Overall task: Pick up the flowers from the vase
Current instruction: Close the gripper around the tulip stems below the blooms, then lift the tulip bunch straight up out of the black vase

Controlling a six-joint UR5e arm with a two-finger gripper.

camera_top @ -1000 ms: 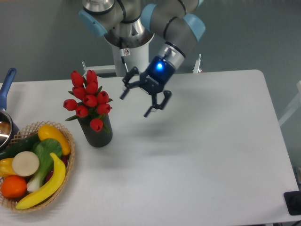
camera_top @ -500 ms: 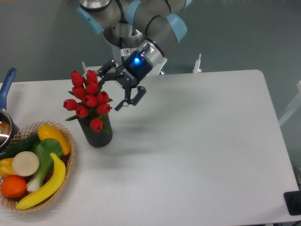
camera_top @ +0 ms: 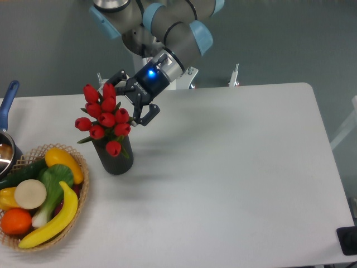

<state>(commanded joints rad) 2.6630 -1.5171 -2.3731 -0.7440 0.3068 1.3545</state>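
Observation:
The flowers (camera_top: 104, 116), a bunch of red tulip buds with green leaves, stand upright in the vase (camera_top: 115, 158), a short dark ribbed cylinder on the white table. My gripper (camera_top: 124, 100) is open, tilted toward the left, right beside the upper right of the bunch. One finger is near the top buds and the other near the buds on the right side. I cannot tell whether the fingers touch the buds. The stems are hidden inside the vase.
A woven basket (camera_top: 78, 162) of fruit and vegetables sits at the front left, with a banana (camera_top: 52, 221), an orange (camera_top: 15, 221) and greens. A pot with a blue handle (camera_top: 8, 99) is at the left edge. A dark object (camera_top: 348, 240) is at the front right corner.
My gripper has moved left across the table, from well right of the bunch to right beside the tulip buds. It stayed open. The flowers and vase have not moved.

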